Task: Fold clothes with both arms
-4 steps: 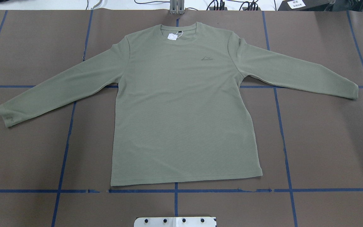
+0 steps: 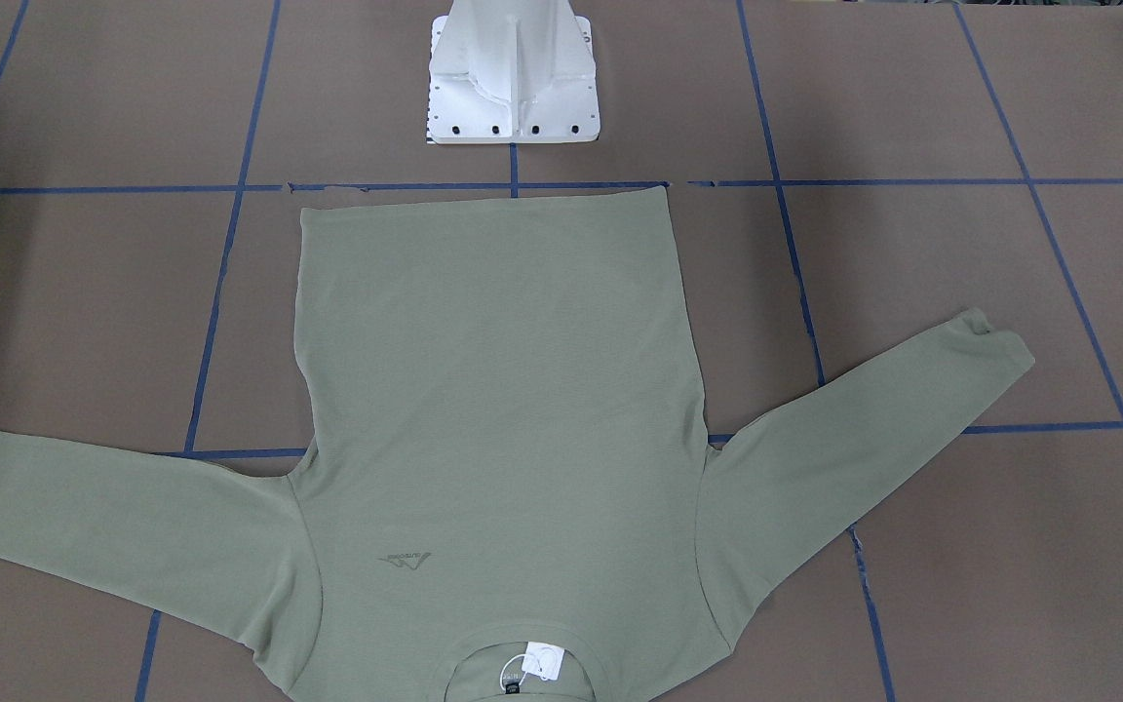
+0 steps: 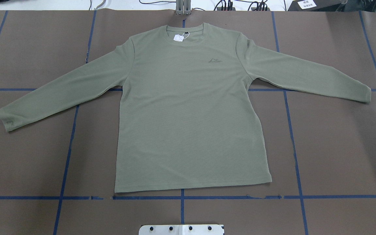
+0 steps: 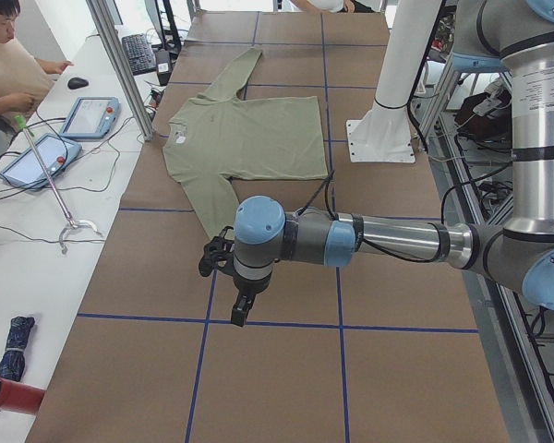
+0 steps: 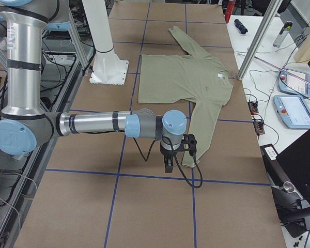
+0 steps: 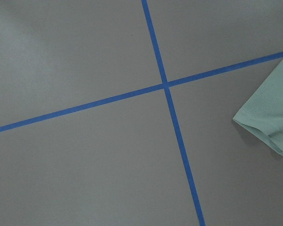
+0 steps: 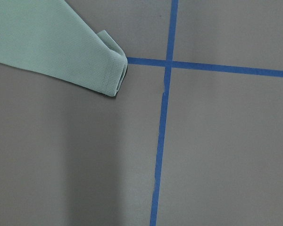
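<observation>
Cloth of sage-green knit, a long-sleeved round-necked shirt, is lying flat and face up on the brown paper-covered table. Its hem is running along a blue tape line near the white pedestal base. The collar is pointing away from the robot, with the white neck tag showing inside it. The small dark chest logo is sitting just below. Both sleeves are spreading outward and slightly down, with one cuff on the robot's left and the other cuff on its right.

In the left side view, the silver-grey jointed left arm with light-blue caps is reaching out over the table. Its black two-finger left gripper is hanging near the end of the near sleeve, well above the paper. Whether its fingers are apart or together cannot be told. In the right side view, the matching right arm is stretching out likewise. Its black right gripper is hanging just beside the other cuff, and its finger state cannot be told either. Each wrist camera is looking down on a tape crossing with a cuff at the picture's edge.
</observation>
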`<state>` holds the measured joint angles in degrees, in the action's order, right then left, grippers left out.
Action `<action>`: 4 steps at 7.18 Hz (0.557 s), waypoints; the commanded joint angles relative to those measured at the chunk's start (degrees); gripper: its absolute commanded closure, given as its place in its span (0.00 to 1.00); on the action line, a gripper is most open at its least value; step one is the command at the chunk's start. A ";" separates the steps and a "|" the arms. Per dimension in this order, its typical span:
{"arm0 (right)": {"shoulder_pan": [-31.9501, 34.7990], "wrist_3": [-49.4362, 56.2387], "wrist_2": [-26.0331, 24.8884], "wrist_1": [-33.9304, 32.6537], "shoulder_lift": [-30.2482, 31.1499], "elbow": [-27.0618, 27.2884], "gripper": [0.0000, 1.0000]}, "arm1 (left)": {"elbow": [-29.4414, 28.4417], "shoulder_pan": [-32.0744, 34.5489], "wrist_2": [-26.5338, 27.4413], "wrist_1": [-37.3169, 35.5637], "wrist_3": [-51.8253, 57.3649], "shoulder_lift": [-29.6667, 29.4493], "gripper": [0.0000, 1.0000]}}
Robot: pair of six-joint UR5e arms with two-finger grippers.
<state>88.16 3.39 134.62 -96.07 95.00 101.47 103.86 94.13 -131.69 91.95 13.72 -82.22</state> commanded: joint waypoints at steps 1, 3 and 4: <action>-0.01 -0.23 -0.06 0.00 -3.04 0.13 0.00 | 0.55 0.00 -0.23 2.43 0.08 -0.22 0.00; -0.01 -0.32 0.03 0.26 -9.63 -0.13 0.00 | -0.40 0.00 0.29 15.38 -0.62 -0.31 0.00; 0.08 -1.10 0.37 6.10 -10.00 -0.74 0.00 | -1.37 0.09 0.29 23.55 -1.84 -1.09 0.00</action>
<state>88.18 2.88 134.72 -94.45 86.66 101.30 103.50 94.17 -131.51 106.39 12.88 -82.70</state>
